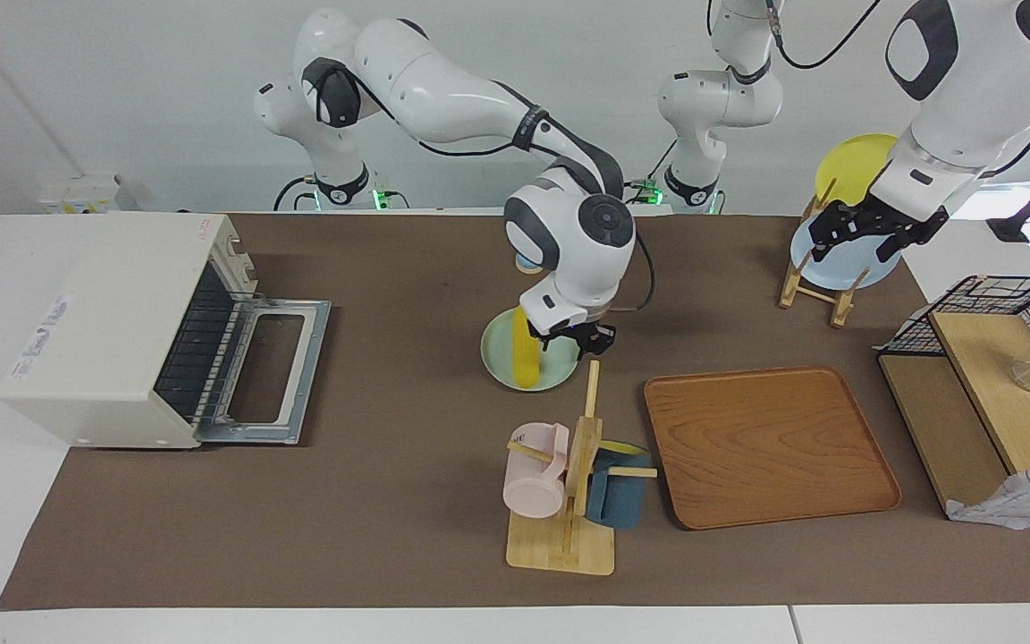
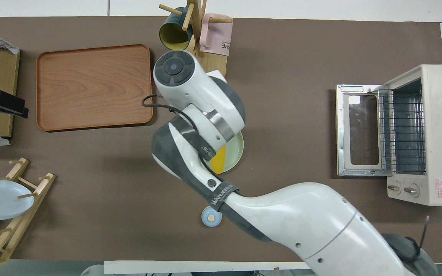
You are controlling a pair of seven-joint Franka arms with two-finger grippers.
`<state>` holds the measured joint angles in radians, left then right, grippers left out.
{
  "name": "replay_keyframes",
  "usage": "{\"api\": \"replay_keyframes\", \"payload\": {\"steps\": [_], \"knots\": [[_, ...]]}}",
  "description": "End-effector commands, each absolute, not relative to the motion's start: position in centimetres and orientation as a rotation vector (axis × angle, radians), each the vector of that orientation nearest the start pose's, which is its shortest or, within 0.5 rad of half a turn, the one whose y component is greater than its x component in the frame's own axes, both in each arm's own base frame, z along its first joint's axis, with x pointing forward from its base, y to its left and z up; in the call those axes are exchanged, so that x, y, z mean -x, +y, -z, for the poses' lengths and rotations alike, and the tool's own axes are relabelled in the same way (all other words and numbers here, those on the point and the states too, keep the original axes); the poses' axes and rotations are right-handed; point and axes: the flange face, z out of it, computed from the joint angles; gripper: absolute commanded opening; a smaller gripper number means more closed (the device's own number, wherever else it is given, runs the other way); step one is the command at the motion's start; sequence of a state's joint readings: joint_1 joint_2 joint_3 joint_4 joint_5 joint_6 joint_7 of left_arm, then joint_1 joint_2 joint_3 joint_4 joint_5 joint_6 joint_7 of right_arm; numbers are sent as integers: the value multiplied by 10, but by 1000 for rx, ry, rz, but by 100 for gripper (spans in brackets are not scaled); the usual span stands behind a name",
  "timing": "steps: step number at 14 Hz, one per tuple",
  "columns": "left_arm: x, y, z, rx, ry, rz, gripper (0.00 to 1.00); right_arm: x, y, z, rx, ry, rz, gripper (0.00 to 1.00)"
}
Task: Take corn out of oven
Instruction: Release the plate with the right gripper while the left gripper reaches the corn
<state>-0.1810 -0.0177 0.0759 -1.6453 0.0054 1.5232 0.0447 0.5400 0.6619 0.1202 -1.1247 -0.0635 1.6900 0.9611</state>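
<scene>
The yellow corn [image 1: 526, 358] lies on a pale green plate [image 1: 499, 353] in the middle of the table; it also shows in the overhead view [image 2: 220, 163], partly under the right arm. My right gripper [image 1: 576, 342] is low over the plate, just beside the corn, open and holding nothing. The cream-white oven [image 1: 113, 322] stands at the right arm's end of the table with its door [image 1: 274, 371] folded down flat; the wire rack [image 2: 401, 130] inside looks bare. My left gripper [image 1: 864, 234] waits open high above the left arm's end of the table.
A wooden tray [image 1: 770, 443] and a mug tree [image 1: 582, 447] with a pink and a blue mug lie farther from the robots than the plate. A plate rack [image 1: 823, 277] and a wire basket shelf [image 1: 989, 376] stand at the left arm's end. A small blue disc [image 2: 211, 217] lies near the robots.
</scene>
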Motion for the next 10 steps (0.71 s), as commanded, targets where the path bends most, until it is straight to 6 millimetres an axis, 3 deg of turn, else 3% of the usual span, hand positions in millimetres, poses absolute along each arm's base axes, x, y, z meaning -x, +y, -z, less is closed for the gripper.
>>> {"api": "replay_keyframes", "payload": {"steps": [1, 3, 4, 7, 8, 10], "knots": [[-497, -110, -565, 3152, 244, -210, 100, -608, 315, -445, 3175, 366, -199, 68], [-450, -199, -515, 3205, 111, -6, 100, -600, 251, -421, 3215, 225, -259, 62], [-436, -248, -493, 3228, 7, 57, 100, -594, 226, -406, 3219, 179, -271, 54], [-422, -369, -422, 3257, -95, 112, 99, -586, 150, -369, 3316, 22, -280, 26], [-415, -393, -402, 3266, -114, 125, 99, -583, 129, -357, 3314, 18, -285, 21], [-407, -419, -377, 3295, -186, 164, 99, -578, 117, -339, 3321, 25, -296, 14]]}}
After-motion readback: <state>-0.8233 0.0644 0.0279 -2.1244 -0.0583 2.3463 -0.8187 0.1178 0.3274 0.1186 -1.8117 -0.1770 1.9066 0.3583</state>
